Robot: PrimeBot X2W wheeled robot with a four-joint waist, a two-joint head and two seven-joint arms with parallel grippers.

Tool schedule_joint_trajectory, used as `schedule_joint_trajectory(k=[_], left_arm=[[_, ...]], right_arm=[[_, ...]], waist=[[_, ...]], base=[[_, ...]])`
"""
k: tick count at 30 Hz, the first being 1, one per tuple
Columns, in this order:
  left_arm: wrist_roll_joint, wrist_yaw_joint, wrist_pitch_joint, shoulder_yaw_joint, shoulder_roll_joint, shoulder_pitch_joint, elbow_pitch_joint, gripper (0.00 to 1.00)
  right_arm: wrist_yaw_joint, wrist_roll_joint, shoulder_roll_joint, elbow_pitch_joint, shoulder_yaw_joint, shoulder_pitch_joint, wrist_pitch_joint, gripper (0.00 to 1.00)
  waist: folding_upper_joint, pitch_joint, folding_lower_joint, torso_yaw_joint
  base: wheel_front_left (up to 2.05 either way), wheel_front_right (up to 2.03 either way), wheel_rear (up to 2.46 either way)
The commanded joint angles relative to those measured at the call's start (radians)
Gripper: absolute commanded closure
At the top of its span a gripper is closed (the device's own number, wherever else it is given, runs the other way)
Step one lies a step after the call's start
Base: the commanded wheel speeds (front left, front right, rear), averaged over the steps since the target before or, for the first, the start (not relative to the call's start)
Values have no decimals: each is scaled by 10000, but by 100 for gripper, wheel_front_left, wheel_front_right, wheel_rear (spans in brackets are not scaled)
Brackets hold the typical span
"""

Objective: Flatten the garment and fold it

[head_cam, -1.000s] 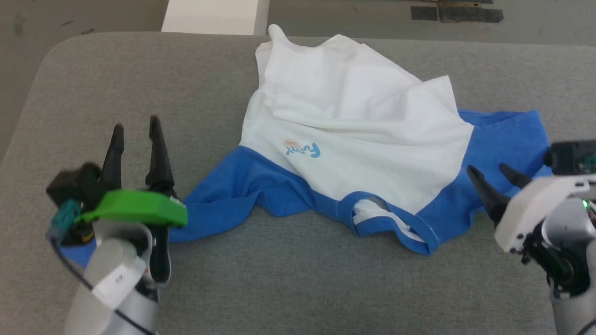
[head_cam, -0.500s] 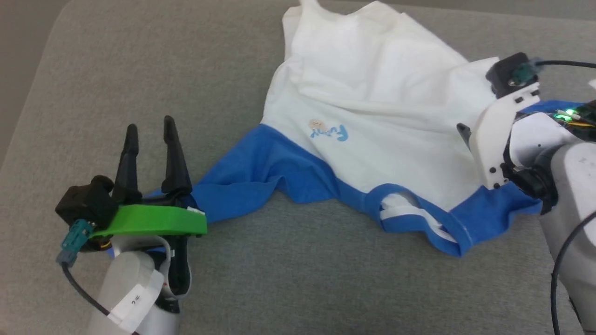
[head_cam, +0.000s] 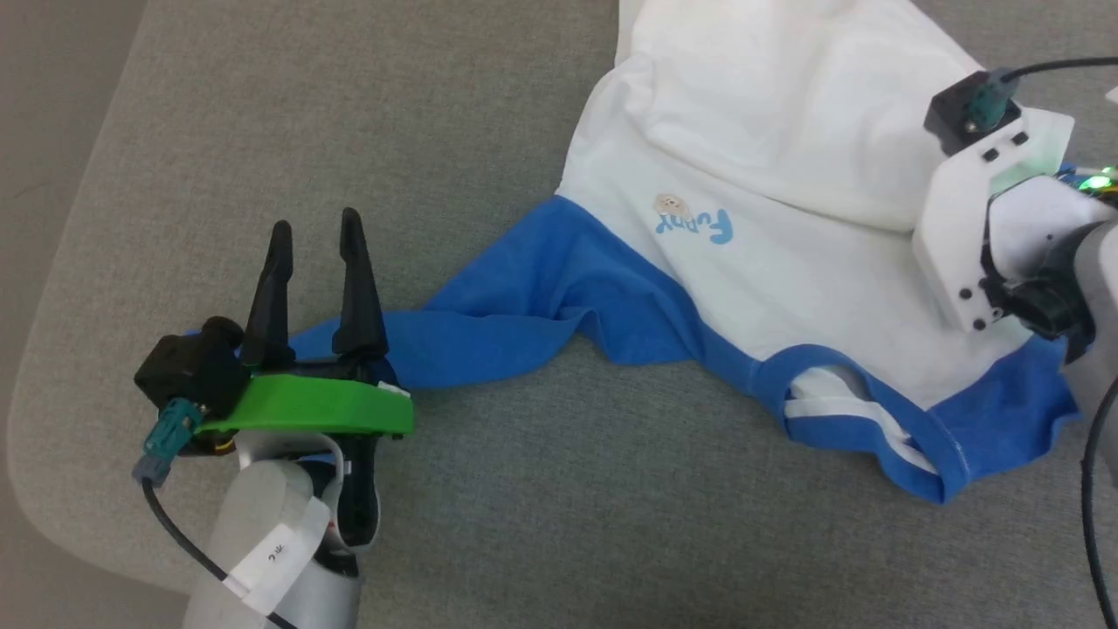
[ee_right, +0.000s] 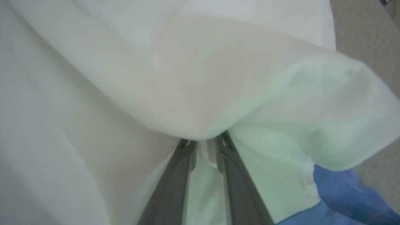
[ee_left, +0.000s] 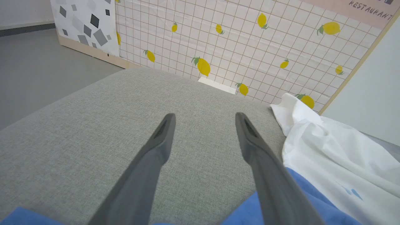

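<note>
Pinching, R side: R gripper [ee_right: 203, 145] clamped on a fold of white cloth of the T-shirt [head_cam: 786, 262]; fingers nearly together w/ cloth btwn the tips, fold draped over them.
L side: L gripper [head_cam: 316, 229] spread wide, nothing btwn fingers; hangs over end of blue sleeve [head_cam: 489, 332], tips pointing away from robot over bare cushion.
Shirt spot: on grey cushion [head_cam: 524, 524], right half of head view; rumpled, not flat, white body creased, top cut off by frame edge.
Collar: blue collar [head_cam: 834, 432] on side nearest robot, gaping, white inner band showing.
Print: light-blue lettering [head_cam: 699, 229] upside down in head view, tan patch [head_cam: 671, 205] just beside it.
Backdrop: tiled wall w/ lemons [ee_left: 250, 40] behind cushion in L wrist view.
</note>
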Motion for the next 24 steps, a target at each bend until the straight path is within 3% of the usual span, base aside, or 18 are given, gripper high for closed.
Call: schedule_joint_trajectory(k=[1,11,16,18,24], left_arm=[[35,-79,-35,-40,-68,-192,22,0],[-6,-201,-35,-284,-112,-382,216,0],[-54,-173,-35,-339,-115,-424,267,0],[-53,-181,-35,-368,-116,-422,324,0],[94,-292,-36,-360,-116,-302,622,0]], right_arm=[[-15,-145,-77,405,-28,136,-68,100],[-15,-2340,-290,1078,-1266,-1239,-1469,100],[-15,-2971,-7,1530,-1628,-1496,-2097,100],[-15,-2986,50,1688,-1562,-1514,-2438,0],[-15,-2058,439,1851,-1812,-1477,-3336,0]], waist=[[0,156,0,173],[0,425,0,562],[0,450,0,608],[0,371,0,590],[0,-372,0,321]], base=[[0,0,0],[0,0,0],[0,0,0],[0,0,0],[0,0,0]])
